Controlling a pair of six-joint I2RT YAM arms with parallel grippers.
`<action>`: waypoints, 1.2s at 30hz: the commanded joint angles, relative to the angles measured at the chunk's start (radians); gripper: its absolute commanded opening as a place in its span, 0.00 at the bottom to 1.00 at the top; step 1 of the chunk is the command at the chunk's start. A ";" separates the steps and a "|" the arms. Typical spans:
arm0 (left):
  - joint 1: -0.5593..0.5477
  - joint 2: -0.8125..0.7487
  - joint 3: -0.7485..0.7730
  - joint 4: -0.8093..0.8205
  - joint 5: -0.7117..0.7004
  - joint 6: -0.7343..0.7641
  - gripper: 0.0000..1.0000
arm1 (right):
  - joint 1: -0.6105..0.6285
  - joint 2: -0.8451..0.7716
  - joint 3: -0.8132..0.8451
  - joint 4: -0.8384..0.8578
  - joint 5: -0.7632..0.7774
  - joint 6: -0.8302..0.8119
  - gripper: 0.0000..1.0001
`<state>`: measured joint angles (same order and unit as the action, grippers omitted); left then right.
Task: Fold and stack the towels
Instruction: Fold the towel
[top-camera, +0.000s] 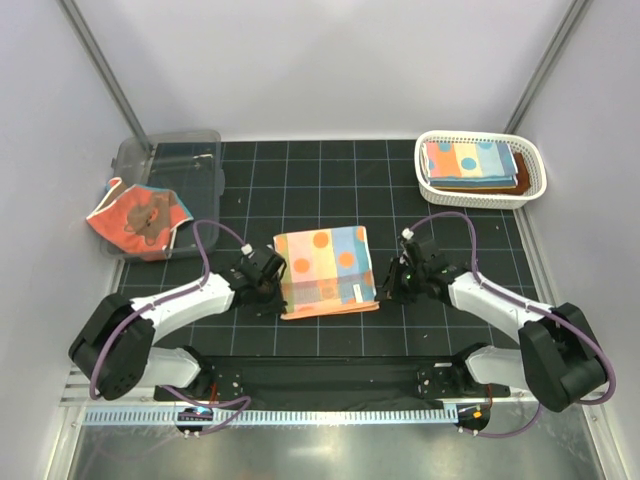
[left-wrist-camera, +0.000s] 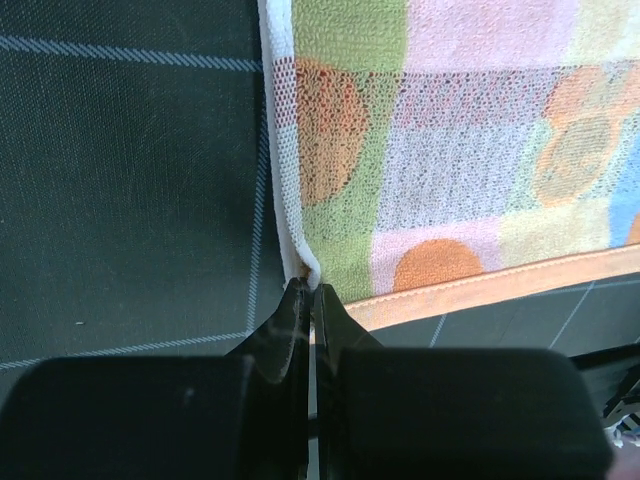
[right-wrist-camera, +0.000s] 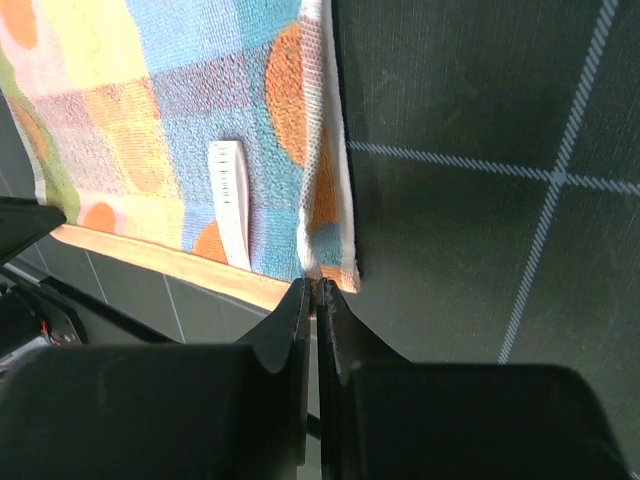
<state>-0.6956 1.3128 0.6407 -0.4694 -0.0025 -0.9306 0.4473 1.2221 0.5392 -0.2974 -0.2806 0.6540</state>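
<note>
A polka-dotted towel (top-camera: 325, 270) lies folded on the dark mat in the middle, its white label facing up near its right edge. My left gripper (top-camera: 276, 283) is at its near left corner, and in the left wrist view the left gripper (left-wrist-camera: 308, 287) is shut on the towel's (left-wrist-camera: 450, 150) white hem. My right gripper (top-camera: 384, 288) is at the near right corner. The right wrist view shows that gripper (right-wrist-camera: 318, 287) shut on the towel's (right-wrist-camera: 200, 90) corner. A coral-red bear towel (top-camera: 135, 215) lies crumpled at the far left.
A white lattice basket (top-camera: 531, 182) at the back right holds a stack of folded towels (top-camera: 468, 160). A clear plastic bin (top-camera: 185, 152) stands at the back left, partly under the coral-red towel. Grey walls close in both sides.
</note>
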 joint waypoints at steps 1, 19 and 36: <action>0.004 0.008 0.008 0.034 -0.024 0.015 0.00 | -0.009 0.008 0.005 0.083 0.018 0.012 0.01; 0.004 0.063 -0.001 0.038 -0.050 0.033 0.00 | 0.002 0.028 -0.094 0.159 0.020 0.036 0.05; 0.171 0.184 0.352 -0.029 -0.012 0.196 0.46 | 0.002 -0.011 0.180 -0.035 0.121 -0.034 0.43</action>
<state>-0.5957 1.4288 0.9501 -0.5938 -0.1009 -0.7963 0.4477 1.1500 0.6174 -0.3927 -0.1509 0.6510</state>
